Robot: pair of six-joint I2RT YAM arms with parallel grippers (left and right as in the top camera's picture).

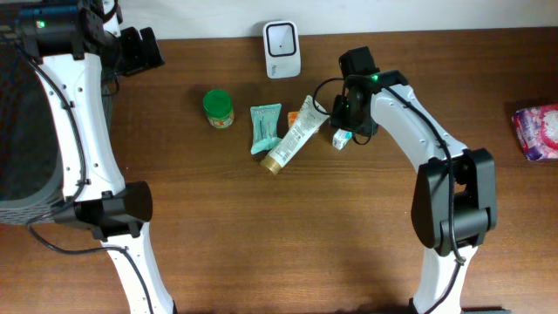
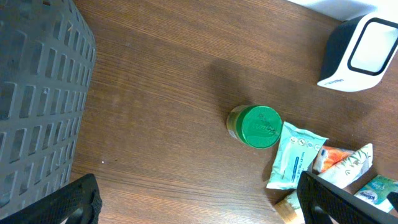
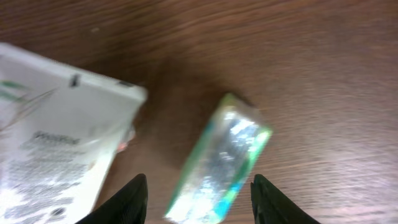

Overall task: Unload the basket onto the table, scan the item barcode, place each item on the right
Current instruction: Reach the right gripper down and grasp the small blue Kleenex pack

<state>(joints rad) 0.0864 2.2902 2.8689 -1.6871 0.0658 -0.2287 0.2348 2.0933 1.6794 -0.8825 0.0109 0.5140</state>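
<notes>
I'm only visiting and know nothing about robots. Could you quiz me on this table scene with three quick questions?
1. True or false: the green-lidded jar stands upright on the table.
2. What lies between the right gripper fingers? A) white tube B) small green foil packet C) pink pack
3. Fill in: the left gripper is ____ and holds nothing.
Key: 1 true; 2 B; 3 open.

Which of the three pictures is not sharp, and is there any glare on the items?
Right wrist view: blurred all over, and the small green packet shows bright glare on its shiny wrap. Left wrist view: sharp, the green-lidded jar crisp, no glare on it. Overhead view: sharp and evenly lit.
</notes>
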